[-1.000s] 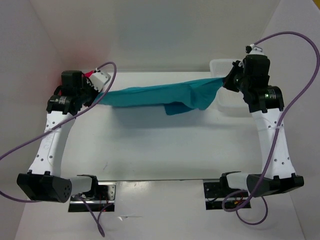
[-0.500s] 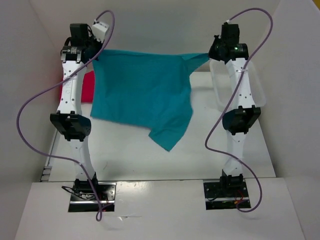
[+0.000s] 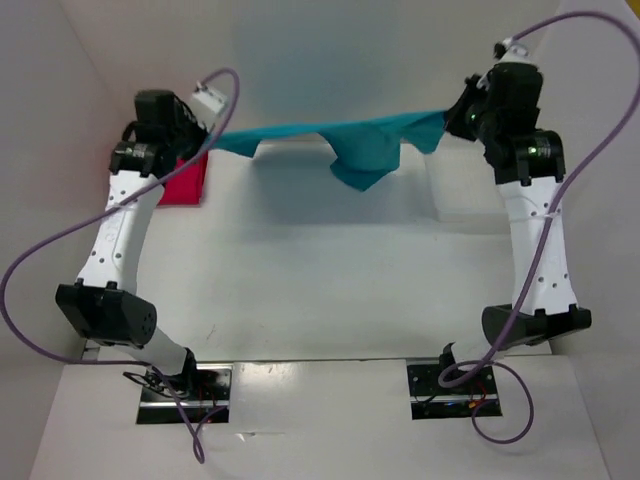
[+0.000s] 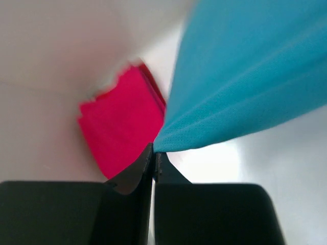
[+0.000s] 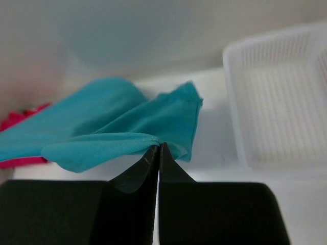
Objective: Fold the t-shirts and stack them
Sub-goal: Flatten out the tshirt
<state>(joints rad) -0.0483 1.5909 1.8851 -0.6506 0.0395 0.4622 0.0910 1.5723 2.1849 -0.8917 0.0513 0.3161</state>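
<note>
A teal-blue t-shirt (image 3: 340,140) hangs stretched between both grippers above the far part of the table, a fold drooping at its middle. My left gripper (image 3: 205,140) is shut on its left end, the cloth (image 4: 245,87) pinched at the tips (image 4: 154,151). My right gripper (image 3: 452,112) is shut on its right end, the cloth (image 5: 112,138) fanning out from the tips (image 5: 158,148). A folded red t-shirt (image 3: 185,180) lies on the table at the far left, under the left gripper; the left wrist view shows the red t-shirt (image 4: 122,122) below the fingers.
A white lattice basket (image 5: 276,112) stands at the far right of the table, partly behind the right arm in the top view. White walls close in the table on the left, right and back. Purple cables loop off both arms.
Half a second ago both arms were stretched out toward the far side with the shirt hanging spread open. Now they are higher and the shirt is pulled into a narrow band again.
</note>
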